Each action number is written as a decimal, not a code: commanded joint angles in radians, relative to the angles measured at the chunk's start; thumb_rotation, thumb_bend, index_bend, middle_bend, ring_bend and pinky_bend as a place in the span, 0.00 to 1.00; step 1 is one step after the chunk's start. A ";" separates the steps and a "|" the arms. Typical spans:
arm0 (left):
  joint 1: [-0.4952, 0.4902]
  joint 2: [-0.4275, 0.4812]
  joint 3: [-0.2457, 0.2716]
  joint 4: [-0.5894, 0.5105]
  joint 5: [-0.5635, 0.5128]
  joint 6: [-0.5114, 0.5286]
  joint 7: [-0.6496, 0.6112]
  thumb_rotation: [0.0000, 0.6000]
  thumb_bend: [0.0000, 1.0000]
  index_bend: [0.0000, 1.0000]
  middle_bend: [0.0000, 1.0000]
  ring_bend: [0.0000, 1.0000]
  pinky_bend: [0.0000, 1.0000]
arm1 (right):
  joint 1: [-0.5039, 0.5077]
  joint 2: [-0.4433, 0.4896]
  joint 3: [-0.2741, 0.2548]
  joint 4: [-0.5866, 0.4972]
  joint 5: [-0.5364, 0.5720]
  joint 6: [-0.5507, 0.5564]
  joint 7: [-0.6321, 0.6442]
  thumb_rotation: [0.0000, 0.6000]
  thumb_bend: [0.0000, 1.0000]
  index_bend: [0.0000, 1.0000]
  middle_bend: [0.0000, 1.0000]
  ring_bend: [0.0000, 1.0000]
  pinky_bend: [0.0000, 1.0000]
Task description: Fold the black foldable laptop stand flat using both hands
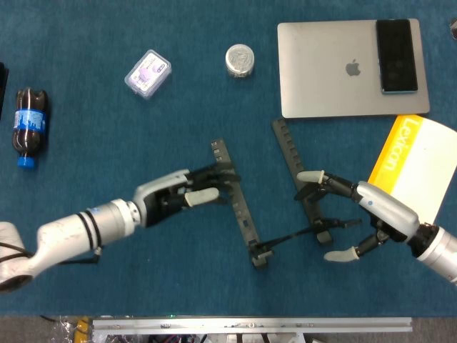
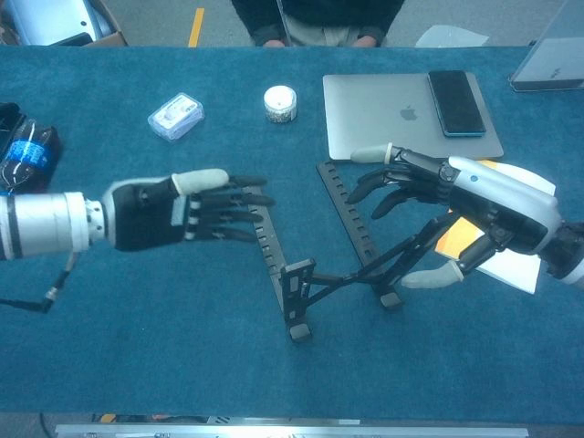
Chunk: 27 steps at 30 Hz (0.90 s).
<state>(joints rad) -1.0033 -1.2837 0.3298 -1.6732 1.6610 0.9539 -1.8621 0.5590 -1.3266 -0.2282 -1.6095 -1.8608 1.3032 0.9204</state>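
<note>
The left hand (image 1: 187, 194) in the head view reached over the far end of the left notched rail of the black laptop stand (image 1: 243, 214), fingers extended and gripping nothing; whether they touched the rail could not be told. The right hand (image 1: 343, 214) arched over the right rail, fingers spread, holding nothing, its arm cut off by the frame edge. The stand lay unfolded mid-counter (image 1: 107, 286), on blue felt-like cloth. Around it sat a grey laptop (image 1: 335, 71) carrying a phone (image 1: 397, 56), a yellow book (image 1: 418, 168), a cola bottle (image 1: 27, 125), a clear box (image 1: 148, 73) and a round tin (image 1: 240, 60). In the chest view the left hand (image 2: 196, 212) hid the rail's far end, and the right hand (image 2: 438, 214) covered part of the book.
</note>
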 commanded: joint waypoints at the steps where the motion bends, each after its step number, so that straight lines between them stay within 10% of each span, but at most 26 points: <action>1: 0.035 0.085 -0.031 -0.038 -0.034 0.024 0.167 0.62 0.25 0.00 0.05 0.04 0.11 | -0.006 -0.009 0.015 0.002 0.001 0.003 -0.060 1.00 0.05 0.11 0.27 0.12 0.29; 27: 0.188 0.229 -0.150 -0.128 -0.058 0.125 0.704 0.68 0.25 0.00 0.05 0.04 0.11 | -0.001 -0.132 0.146 0.125 0.036 -0.014 -0.485 1.00 0.05 0.11 0.24 0.10 0.23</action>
<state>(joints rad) -0.8237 -1.0582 0.1867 -1.7964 1.6029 1.0720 -1.1745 0.5568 -1.4572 -0.0836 -1.4862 -1.8261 1.2901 0.4373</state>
